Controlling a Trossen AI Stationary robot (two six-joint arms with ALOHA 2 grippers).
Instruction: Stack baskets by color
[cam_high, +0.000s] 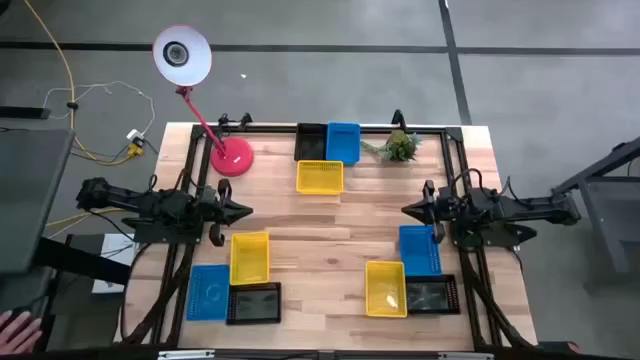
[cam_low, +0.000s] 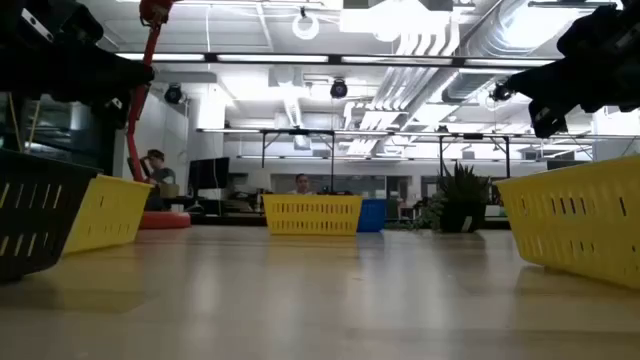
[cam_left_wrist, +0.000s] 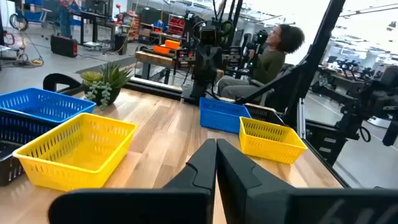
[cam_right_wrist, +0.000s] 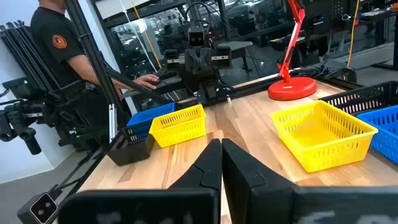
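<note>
Baskets lie on the wooden table in three clusters. At the far edge are a black one (cam_high: 311, 143), a blue one (cam_high: 343, 142) and a yellow one (cam_high: 320, 176). Near left are a yellow (cam_high: 249, 257), a blue (cam_high: 208, 292) and a black basket (cam_high: 254, 303). Near right are a blue (cam_high: 420, 249), a yellow (cam_high: 386, 287) and a black basket (cam_high: 431, 295). My left gripper (cam_high: 245, 211) hovers shut at mid left, pointing toward the right edge. My right gripper (cam_high: 407, 209) hovers shut at mid right, facing it. Both are clear of the baskets.
A red-based desk lamp (cam_high: 231, 157) stands at the far left and a small green plant (cam_high: 400, 147) at the far right. A black frame (cam_high: 455, 150) runs along the table's sides. Bare wood (cam_high: 325, 235) lies between the grippers. People sit beyond the table.
</note>
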